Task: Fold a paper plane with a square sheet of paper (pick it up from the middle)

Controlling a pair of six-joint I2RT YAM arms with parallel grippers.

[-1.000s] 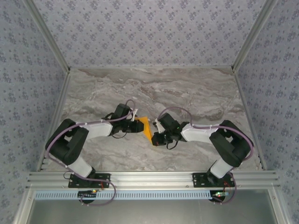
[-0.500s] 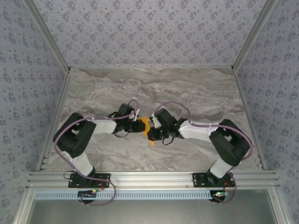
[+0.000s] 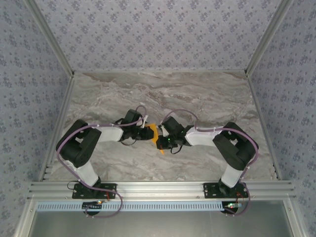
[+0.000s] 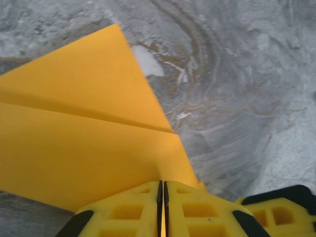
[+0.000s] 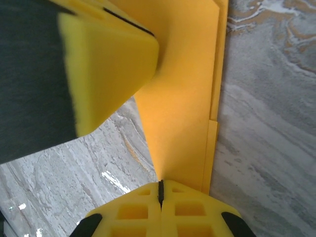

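Both tools sit closer together than a second ago, and the right elbow has pulled in toward frame center. My left tool (image 4: 162, 185) is clamped on the creased orange paper (image 3: 154, 131), fingers pinched on its edge at the bottom of the left wrist view. My right tool (image 5: 160, 185) is shut and pressing on top of the same paper. The paper sits mid-frame on the marble desk (image 3: 197, 94).

The paper plane (image 3: 156, 134), bright orange and folded into a narrow creased shape with overlapping flaps, lies on the mid-desk (image 3: 207, 98), tip pointing nearward.
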